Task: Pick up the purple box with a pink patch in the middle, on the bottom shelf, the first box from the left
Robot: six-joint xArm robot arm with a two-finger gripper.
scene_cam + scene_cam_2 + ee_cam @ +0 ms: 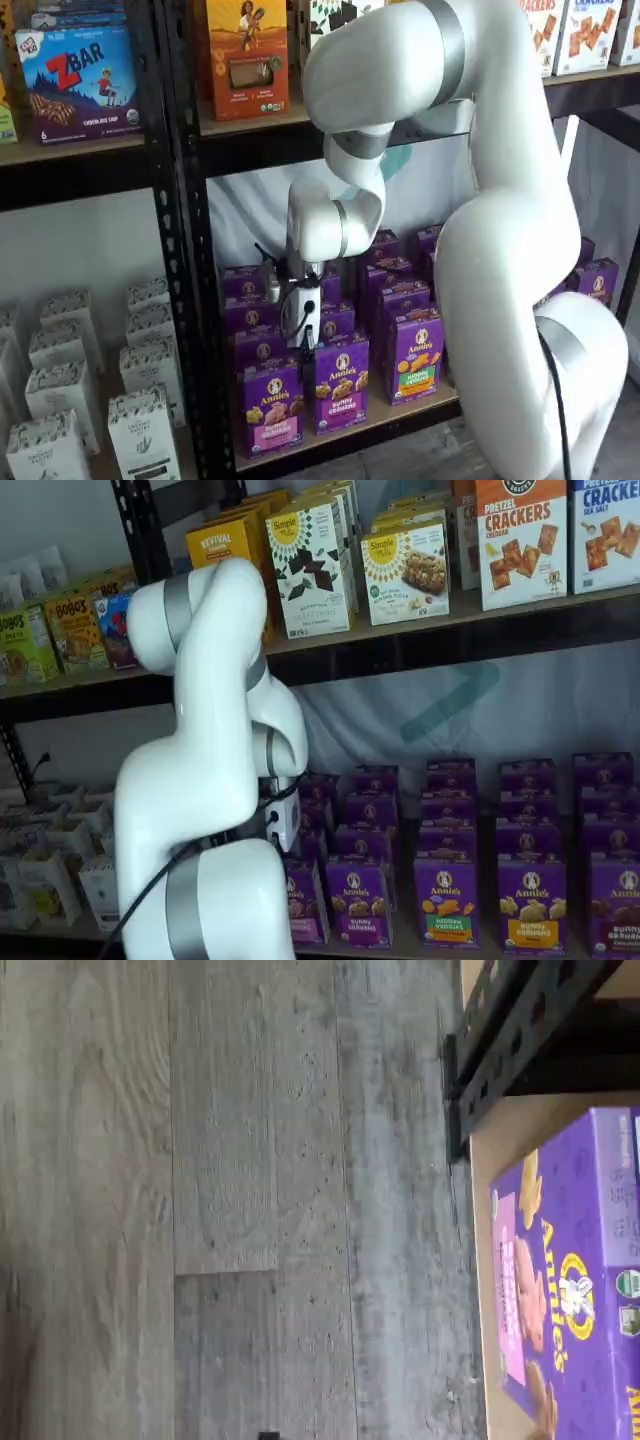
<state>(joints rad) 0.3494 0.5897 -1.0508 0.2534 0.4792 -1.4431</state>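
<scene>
The purple box (272, 405) with its pink band stands upright at the left front of the bottom shelf (395, 415). In a shelf view the arm partly covers the purple box (308, 905). The wrist view shows the purple box (565, 1280) standing upright, on the tan board (490, 1160), with grey floor beside it. My gripper (306, 345) hangs just above and slightly right of the box, white body with dark fingers pointing down. Its fingers stand open and hold nothing.
A purple bunny grahams carton (342, 385) and one with a green-and-orange band (417, 355) stand right of the box, with more purple rows behind. A black rack post (185, 250) rises close on the left. White cartons (60, 390) fill the neighbouring bay.
</scene>
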